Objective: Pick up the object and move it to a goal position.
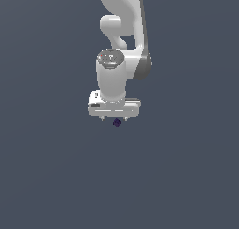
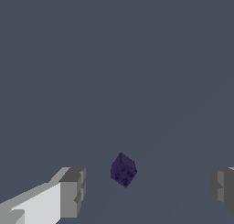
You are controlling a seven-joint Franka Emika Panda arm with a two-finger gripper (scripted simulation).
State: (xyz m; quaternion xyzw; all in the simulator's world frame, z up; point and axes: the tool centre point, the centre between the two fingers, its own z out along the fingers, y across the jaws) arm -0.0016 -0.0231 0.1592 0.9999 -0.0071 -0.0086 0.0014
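Nearest the wrist camera are the two fingers [image 2: 68, 193] of the gripper [image 2: 148, 186], grey-tipped blocks at the lower corners of that picture. One shows with its white body running off toward the lower corner, the other is cut by the frame edge so only its grey tip shows. They stand spread wide apart, with a broad gap of bare surface between them, and they grip nothing.

In that gap sits the object [image 2: 123, 170], a tiny dark purple cube-like lump with several small round dimples on one face. It is turned so that a corner points up in the wrist picture. It lies between the two fingertips, closer to the one with the white body than to the other, and touches neither. Whether it rests on the surface or hangs just off it cannot be told from this view.

In the exterior view the gripper [image 1: 115, 118] shows as a white crossbar in the middle of the frame, its fingers pointing down and mostly hidden under it. The object [image 1: 117, 123] is a small dark speck just below the bar, near its middle. Above the bar rises the white arm [image 1: 112, 78], a thick upright cylinder with a dark-rimmed round cap, then a curved link that runs off the upper edge of the frame. Everything stands against a flat slate-grey ground [image 1: 46, 176].
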